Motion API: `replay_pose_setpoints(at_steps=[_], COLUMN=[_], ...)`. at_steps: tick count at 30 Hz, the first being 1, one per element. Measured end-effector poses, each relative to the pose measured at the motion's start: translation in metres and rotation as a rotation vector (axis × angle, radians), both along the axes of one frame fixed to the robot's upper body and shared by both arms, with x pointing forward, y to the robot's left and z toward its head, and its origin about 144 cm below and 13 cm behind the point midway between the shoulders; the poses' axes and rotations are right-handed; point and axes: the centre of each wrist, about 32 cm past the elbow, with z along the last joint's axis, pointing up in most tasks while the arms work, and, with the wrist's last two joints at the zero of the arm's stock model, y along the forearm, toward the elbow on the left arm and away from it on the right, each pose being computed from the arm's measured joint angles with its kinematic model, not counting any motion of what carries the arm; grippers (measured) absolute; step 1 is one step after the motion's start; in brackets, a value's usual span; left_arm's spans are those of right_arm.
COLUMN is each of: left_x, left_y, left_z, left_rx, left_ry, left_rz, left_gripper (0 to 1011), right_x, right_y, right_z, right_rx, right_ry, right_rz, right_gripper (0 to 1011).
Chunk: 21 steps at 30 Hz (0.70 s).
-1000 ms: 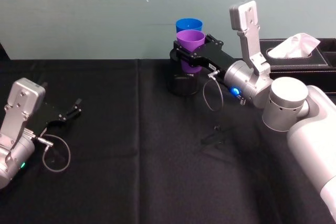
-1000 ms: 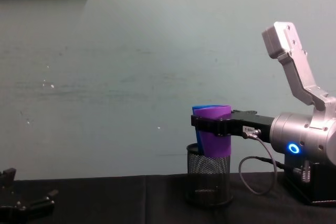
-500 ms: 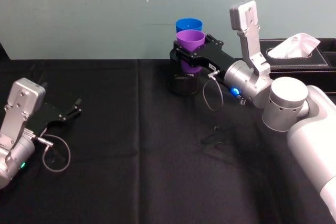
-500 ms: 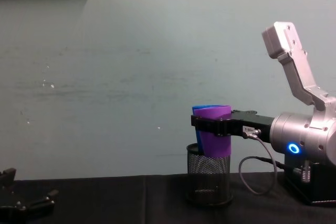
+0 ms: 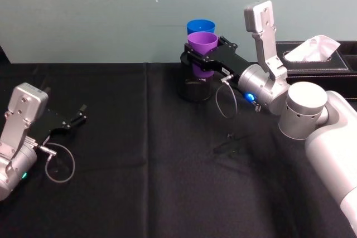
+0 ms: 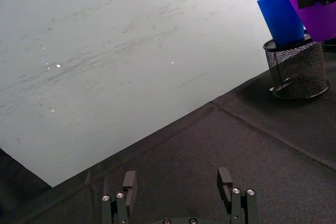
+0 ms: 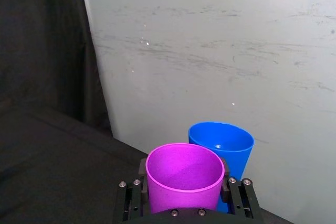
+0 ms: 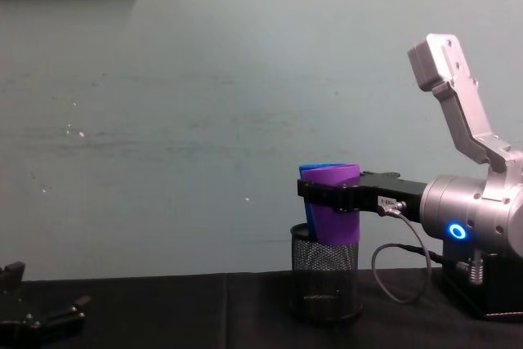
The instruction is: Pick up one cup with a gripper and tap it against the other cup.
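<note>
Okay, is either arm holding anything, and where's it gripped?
The right gripper holds the purple cup by its sides, below the rim; the left gripper is empty.

The right gripper (image 7: 184, 178) clamps the purple cup (image 7: 184, 184) upright between its black fingers (image 7: 142, 167). The blue cup (image 7: 224, 142) stands just behind it, rims close together, before a pale scuffed wall (image 7: 210, 51) and a black cloth (image 7: 47, 171).

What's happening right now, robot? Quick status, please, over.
Right gripper shut on purple cup, held up beside blue cup; contact unclear. Blue cup sits in mesh pen holder. Left gripper open, idle low at left. Holder rim close under purple cup.
</note>
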Motion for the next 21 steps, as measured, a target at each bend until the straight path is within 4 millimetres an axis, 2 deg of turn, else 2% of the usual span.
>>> replay_pose_setpoints(at_steps=[21], left_x=[0.0000], left_y=[0.0000], left_z=[0.0000], left_rx=[0.000], left_ry=[0.000], left_rz=[0.000], left_gripper=[1000], right_x=[0.0000], right_y=[0.0000], right_z=[0.0000], right_rx=[0.000], right_ry=[0.000], right_rz=[0.000], right_gripper=[741])
